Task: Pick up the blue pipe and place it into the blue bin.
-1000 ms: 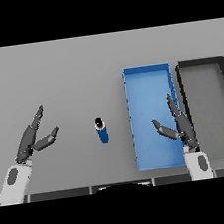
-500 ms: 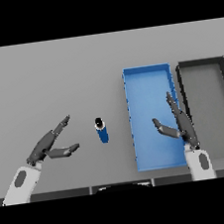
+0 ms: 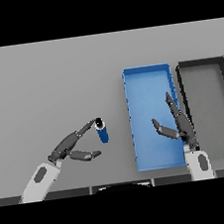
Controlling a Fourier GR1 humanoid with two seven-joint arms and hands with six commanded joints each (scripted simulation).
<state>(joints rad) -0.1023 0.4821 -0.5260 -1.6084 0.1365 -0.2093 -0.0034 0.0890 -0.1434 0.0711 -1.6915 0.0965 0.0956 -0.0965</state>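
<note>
Table (image 3: pixel 39 78): a grey surface carried everything; places below were reckoned from the blue bin.
Dark bin (image 3: pixel 209 108): sat just beside the blue bin on its right, long sides parallel, holding nothing visible; it looked like a distractor for the task.
Blue bin (image 3: pixel 146 74): lay lengthwise away from the robot, nothing inside it, so the goal was not yet met.
Right hand (image 3: pixel 178 125): hovered over the blue bin's right part near its front end, fingers straight and spread, thumb out to the left, holding nothing; it seemed idle.
Left hand (image 3: pixel 71 147): lay left of the blue bin, well apart from it, fingers extended and apart toward the pipe with the thumb lower; the fingertips (image 3: pixel 92 122) reached the pipe's top end, but nothing was curled round it, so I judged it a reach, not a grasp.
Blue pipe (image 3: pixel 103 132): stood on the table left of the blue bin, near its left wall, dark cap uppermost, unlifted.
</note>
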